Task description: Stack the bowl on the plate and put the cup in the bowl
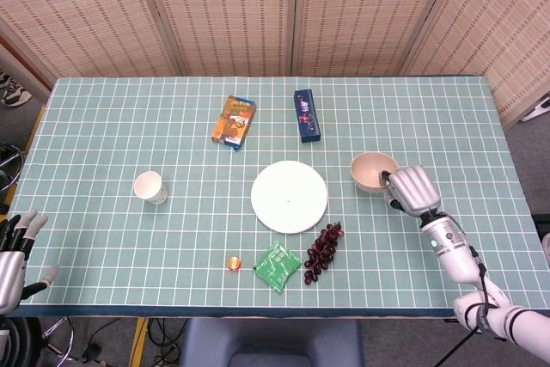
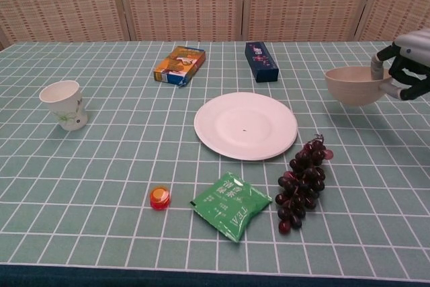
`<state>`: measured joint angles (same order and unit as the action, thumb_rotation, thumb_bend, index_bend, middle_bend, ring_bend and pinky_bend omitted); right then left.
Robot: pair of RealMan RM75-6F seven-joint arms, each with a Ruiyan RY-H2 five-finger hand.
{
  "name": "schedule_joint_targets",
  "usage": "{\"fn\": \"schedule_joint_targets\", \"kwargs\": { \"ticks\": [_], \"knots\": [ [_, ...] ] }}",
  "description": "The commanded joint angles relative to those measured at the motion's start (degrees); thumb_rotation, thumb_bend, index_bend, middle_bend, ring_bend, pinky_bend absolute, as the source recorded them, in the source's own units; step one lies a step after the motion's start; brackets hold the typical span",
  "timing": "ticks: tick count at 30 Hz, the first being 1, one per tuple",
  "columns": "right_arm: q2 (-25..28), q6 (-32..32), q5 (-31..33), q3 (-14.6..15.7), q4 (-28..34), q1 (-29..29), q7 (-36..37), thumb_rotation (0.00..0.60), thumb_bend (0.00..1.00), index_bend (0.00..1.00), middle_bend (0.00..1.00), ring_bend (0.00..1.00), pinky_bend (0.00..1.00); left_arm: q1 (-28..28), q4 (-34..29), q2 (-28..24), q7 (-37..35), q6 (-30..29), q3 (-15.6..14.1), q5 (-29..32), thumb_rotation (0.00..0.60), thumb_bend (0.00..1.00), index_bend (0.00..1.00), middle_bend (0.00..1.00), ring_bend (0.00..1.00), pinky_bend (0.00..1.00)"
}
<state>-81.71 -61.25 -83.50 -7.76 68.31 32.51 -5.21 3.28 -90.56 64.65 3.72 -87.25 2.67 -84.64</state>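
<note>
My right hand (image 1: 412,189) (image 2: 407,62) grips the rim of the beige bowl (image 1: 371,171) (image 2: 354,85) and holds it lifted off the table, right of the white plate (image 1: 290,196) (image 2: 246,125). The plate lies flat in the middle with nothing on it. A white paper cup (image 1: 149,186) (image 2: 64,103) stands upright at the left. My left hand (image 1: 15,257) hangs off the table's near left corner, fingers apart, holding nothing; the chest view does not show it.
A bunch of dark grapes (image 1: 322,252) (image 2: 302,181) and a green tea packet (image 1: 277,266) (image 2: 230,205) lie in front of the plate, with a small orange cap (image 1: 233,262) (image 2: 160,197) beside them. An orange box (image 1: 235,121) and a blue box (image 1: 307,114) lie behind it.
</note>
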Motion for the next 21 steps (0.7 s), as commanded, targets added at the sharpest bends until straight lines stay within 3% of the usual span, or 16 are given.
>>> {"fn": "schedule_joint_targets", "kwargs": {
  "ticks": [1, 9, 21],
  "knots": [
    [0.44, -0.48, -1.53, -0.94, 2.36, 2.04, -1.46, 0.6, 0.49, 0.64, 0.86, 0.95, 1.0, -0.07, 0.05, -0.01, -0.09, -0.07, 0.02, 0.05, 0.6, 0.26, 0.1, 0.05, 0.03, 0.01],
    [-2.99, 3.09, -2.9, -2.94, 4.9, 8.57, -3.24, 0.6, 0.49, 0.64, 0.86, 0.95, 1.0, -0.41, 0.35, 0.0, -0.43, -0.28, -0.07, 0.15, 0.6, 0.26, 0.1, 0.05, 0.03, 0.01],
    [-11.41, 9.14, -2.7, -2.56, -0.74, 15.83, -5.68, 0.6, 0.49, 0.64, 0.85, 0.95, 1.0, -1.37, 1.7, 0.1, -1.7, -0.52, -0.28, 0.94, 0.6, 0.26, 0.1, 0.05, 0.03, 0.01]
  ]
}}
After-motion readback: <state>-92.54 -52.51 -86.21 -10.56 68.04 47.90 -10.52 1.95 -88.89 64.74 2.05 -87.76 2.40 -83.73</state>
